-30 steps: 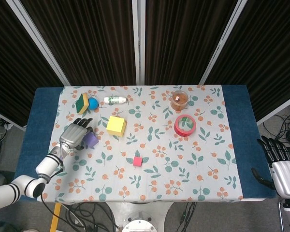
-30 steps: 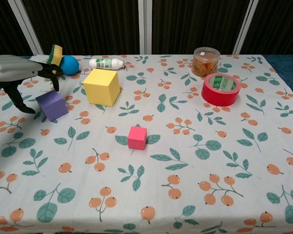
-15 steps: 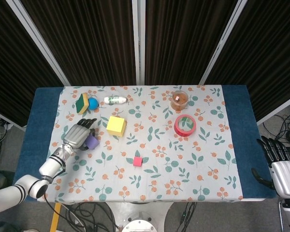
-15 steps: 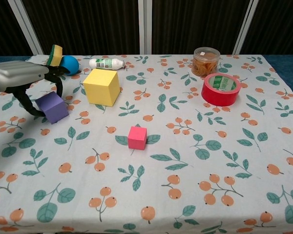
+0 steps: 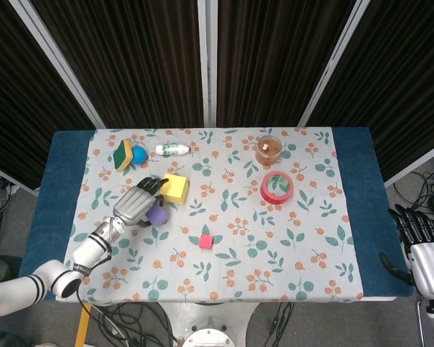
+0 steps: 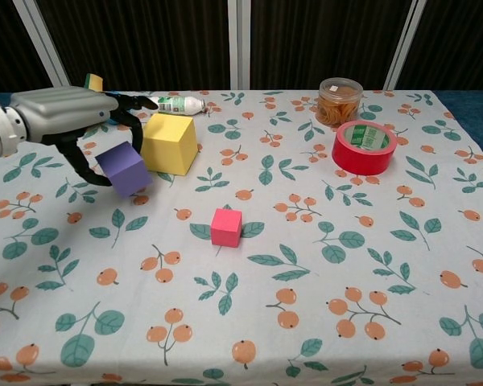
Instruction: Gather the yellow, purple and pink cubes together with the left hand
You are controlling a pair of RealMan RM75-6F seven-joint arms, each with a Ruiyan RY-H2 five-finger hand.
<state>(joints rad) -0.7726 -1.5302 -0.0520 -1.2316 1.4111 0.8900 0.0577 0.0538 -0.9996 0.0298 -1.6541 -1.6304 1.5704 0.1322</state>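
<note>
My left hand (image 6: 72, 121) grips the purple cube (image 6: 124, 168), held tilted just left of the yellow cube (image 6: 170, 143). The pink cube (image 6: 226, 227) sits apart, nearer me. Red tape roll (image 6: 364, 147) lies far right. My right hand (image 5: 423, 246) idles off-table, fingers spread.

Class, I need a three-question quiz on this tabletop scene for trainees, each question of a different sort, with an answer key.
1. True or false: the left hand holds the purple cube.
2. Which lies nearest the red tape roll? A) pink cube B) snack jar C) white bottle
3. Fill in: the purple cube is right beside the ____ cube.

Key: 1 true; 2 B; 3 yellow.
</note>
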